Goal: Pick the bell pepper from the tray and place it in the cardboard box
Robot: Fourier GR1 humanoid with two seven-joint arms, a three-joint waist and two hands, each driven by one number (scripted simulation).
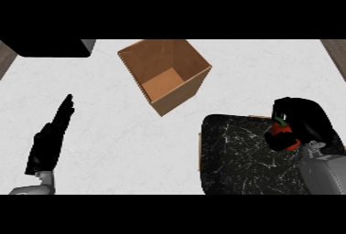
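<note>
Now the right robot hand [304, 119] curls around the red bell pepper [282, 135] above the dark tray [243, 155].
Left robot hand [49, 139] rests open, holding nothing; cardboard box [165, 75] stands apart.

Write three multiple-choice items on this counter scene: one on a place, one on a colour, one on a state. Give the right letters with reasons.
1. Where does the open brown cardboard box stand relative to the dark marbled tray?
A. Up and to the left of it
B. On top of it
C. Below it, at the near edge

2. What colour is the bell pepper?
A. Yellow
B. Red with a green stem
C. Purple

3. What is the black right hand doing?
A. Resting flat on the counter
B. Reaching into the box
C. Curled round the pepper over the tray

Answers: 1 A, the box sits apart, beyond the tray's upper left corner. 2 B, red flesh and a green stem show beside the fingers. 3 C, the fingers wrap the pepper; the black left hand stays open at the left.
</note>
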